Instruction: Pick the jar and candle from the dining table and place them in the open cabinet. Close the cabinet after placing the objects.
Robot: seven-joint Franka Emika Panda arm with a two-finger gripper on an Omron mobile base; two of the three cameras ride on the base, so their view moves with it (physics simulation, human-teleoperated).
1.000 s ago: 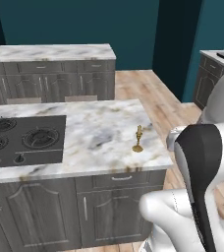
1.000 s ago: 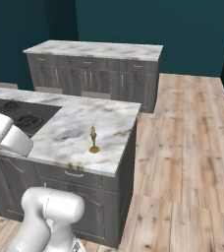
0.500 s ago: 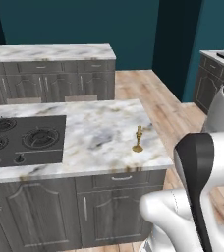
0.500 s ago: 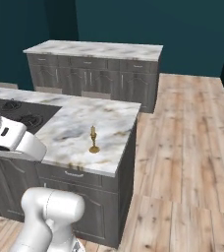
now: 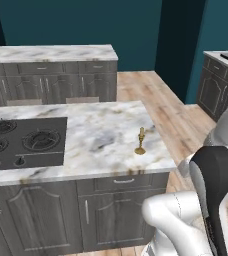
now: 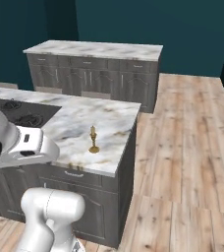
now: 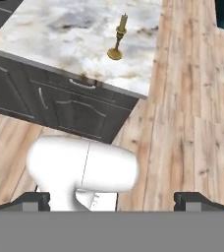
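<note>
At the bottom of the hand view the gripper point(image 7: 112, 199) has its fingertips spread wide over the wooden floor point(image 7: 192, 123), holding nothing. Beyond, upper centre, the candle point(image 7: 118, 38) stands upright on the dining table point(image 7: 60, 29), near its right edge.

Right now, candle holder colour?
Brass gold, under a pale-yellow candle on the marble table. Clearest in the hand view.
</note>
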